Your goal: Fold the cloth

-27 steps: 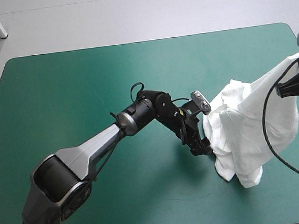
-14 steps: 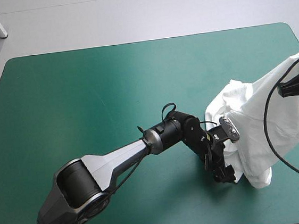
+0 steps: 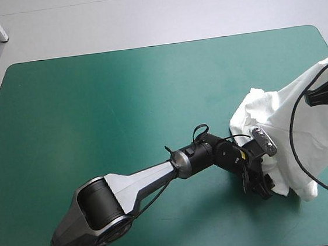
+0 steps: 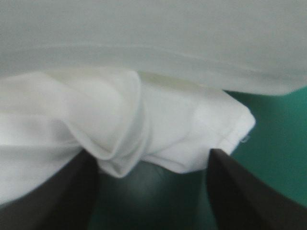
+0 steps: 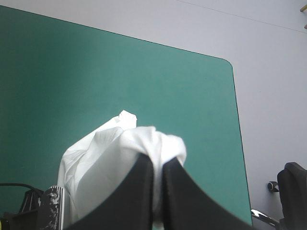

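- High view: the T-shirt (image 3: 288, 127) hangs from the right gripper (image 3: 319, 92) at the teal-green cover's (image 3: 92, 107) right side, with its lower folds resting there. The left gripper (image 3: 263, 187) is at its near hem.
- Left wrist view: the black fingers (image 4: 62, 191) are spread, with a white fold between them.
- Right wrist view: the jaws pinch the T-shirt.

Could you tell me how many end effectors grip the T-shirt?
1: the right end effector, shut on the T-shirt at the table's right edge. The left end effector is open at a hem.
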Action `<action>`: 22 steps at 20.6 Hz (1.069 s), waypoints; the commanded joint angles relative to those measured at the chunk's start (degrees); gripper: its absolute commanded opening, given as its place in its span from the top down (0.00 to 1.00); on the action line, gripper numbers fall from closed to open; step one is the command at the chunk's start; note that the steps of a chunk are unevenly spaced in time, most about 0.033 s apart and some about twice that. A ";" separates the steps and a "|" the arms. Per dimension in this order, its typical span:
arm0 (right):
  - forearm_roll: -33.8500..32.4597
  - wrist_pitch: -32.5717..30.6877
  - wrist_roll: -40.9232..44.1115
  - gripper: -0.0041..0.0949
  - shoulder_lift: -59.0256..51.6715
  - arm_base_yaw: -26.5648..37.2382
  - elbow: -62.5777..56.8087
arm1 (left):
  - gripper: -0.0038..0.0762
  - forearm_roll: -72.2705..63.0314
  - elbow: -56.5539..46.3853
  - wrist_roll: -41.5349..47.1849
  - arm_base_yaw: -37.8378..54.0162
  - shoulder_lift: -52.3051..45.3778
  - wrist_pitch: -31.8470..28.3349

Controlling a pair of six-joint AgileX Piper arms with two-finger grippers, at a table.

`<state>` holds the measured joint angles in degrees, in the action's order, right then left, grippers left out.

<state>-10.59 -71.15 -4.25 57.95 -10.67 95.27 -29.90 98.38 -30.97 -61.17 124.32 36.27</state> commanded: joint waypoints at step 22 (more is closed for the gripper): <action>6.08 19.89 0.01 0.97 -0.13 0.02 2.39 | 0.93 65.78 0.37 38.38 -0.75 -25.80 12.50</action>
<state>-5.25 -59.12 -4.25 58.23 -10.67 95.85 26.59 97.16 3.39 -61.78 105.40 46.68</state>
